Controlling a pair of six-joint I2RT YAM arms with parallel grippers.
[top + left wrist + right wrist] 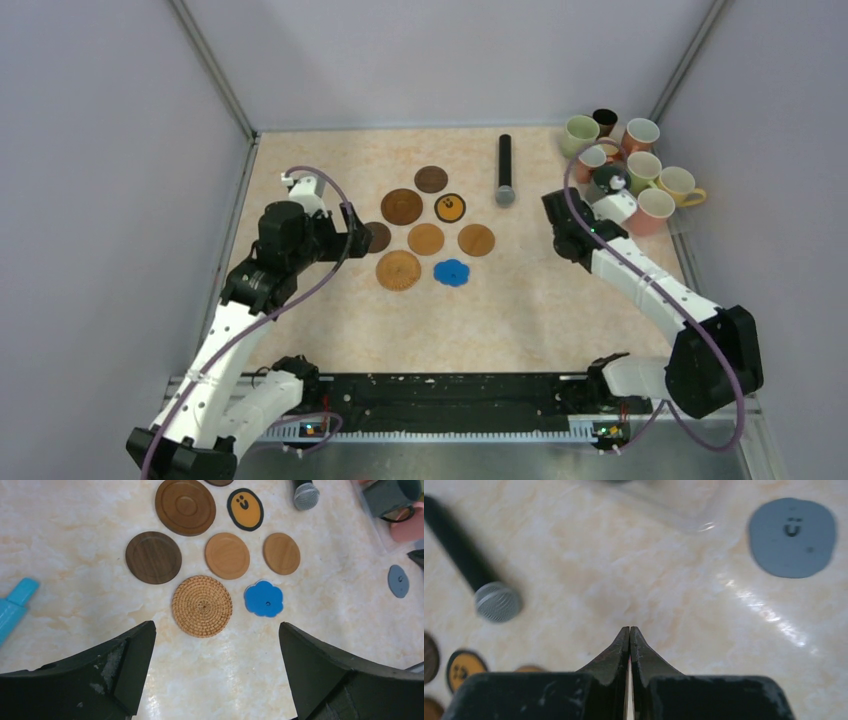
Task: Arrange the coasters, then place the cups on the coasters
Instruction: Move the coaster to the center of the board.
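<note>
Left pincer spread wide over the coasters; right pincer pressed together and empty near the mugs.

The left arm reaches forward, and the left gripper (216, 626) tilts down with its jaws apart to the left of the woven rattan coaster (202, 606). Beyond it lie a dark walnut disc (153, 557), a large ringed brown disc (185, 506), a tan disc (227, 555), a second tan disc (281, 553), a black-and-orange face coaster (245, 509) and a blue flower coaster (263, 598). A microphone (505, 170) lies between the cluster and the right arm. The right gripper (629, 630) hangs low over the marbled tabletop (574, 555), holding nothing. The grey-blue coaster (792, 536) lies alone near it. The mugs (640, 170) crowd the far right corner.
</note>
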